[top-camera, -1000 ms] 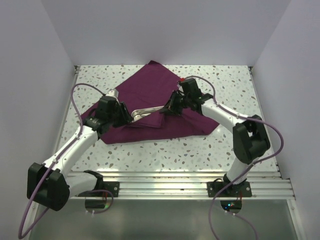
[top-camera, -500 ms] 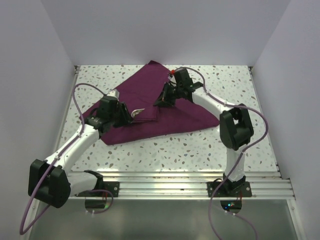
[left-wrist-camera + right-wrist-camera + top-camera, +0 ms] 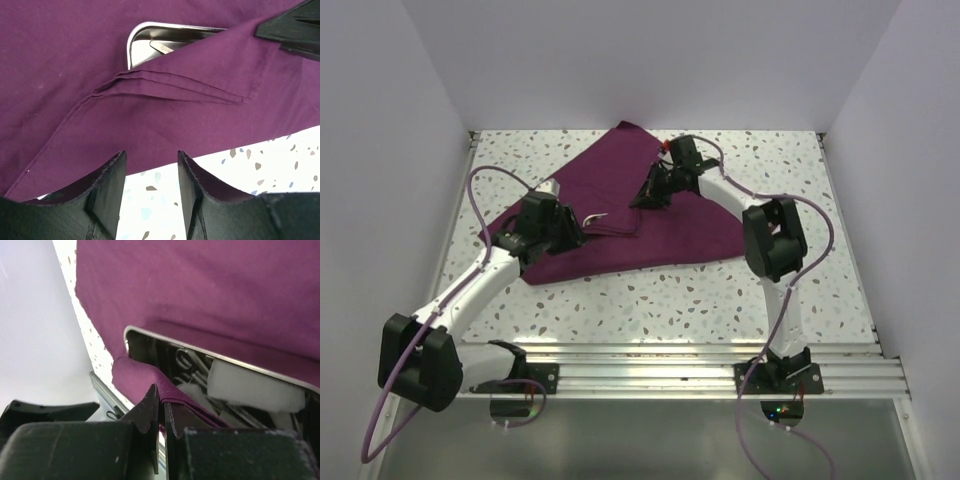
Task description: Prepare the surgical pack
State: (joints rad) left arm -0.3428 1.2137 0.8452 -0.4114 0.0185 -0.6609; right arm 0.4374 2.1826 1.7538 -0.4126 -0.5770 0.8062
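Where the speckled bench [image 3: 650, 290] runs back to its far edge, the purple cloth [image 3: 610, 175] lies spread, one corner at that edge and a flap folded over the metal tray [image 3: 150, 37]. White gauze [image 3: 250, 385] and thin clamps [image 3: 192, 362] lie in the tray. My right gripper [image 3: 161, 402] pinches the flap's edge, jaws pressed together. My left gripper [image 3: 150, 172] hangs spread over the cloth's near edge, holding nothing.
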